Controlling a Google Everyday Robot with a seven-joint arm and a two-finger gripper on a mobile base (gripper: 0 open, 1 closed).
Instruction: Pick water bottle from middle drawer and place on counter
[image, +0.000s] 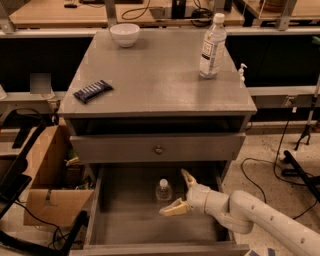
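The small clear water bottle (163, 191) with a white cap stands upright in the open middle drawer (125, 220), a deep grey tray pulled out at the bottom of the cabinet. My gripper (178, 192) is inside the drawer just right of the bottle, open, with one finger above right of it and the other below it near the drawer floor. The fingers are not closed on the bottle. The grey counter (155, 75) tops the cabinet.
On the counter stand a white bowl (124, 34), a dark snack bar (93, 91) and a taller labelled bottle (212, 46). A shut drawer front with a round knob (158, 149) sits above the open drawer. A cardboard box (47, 185) stands to the left, cables to the right.
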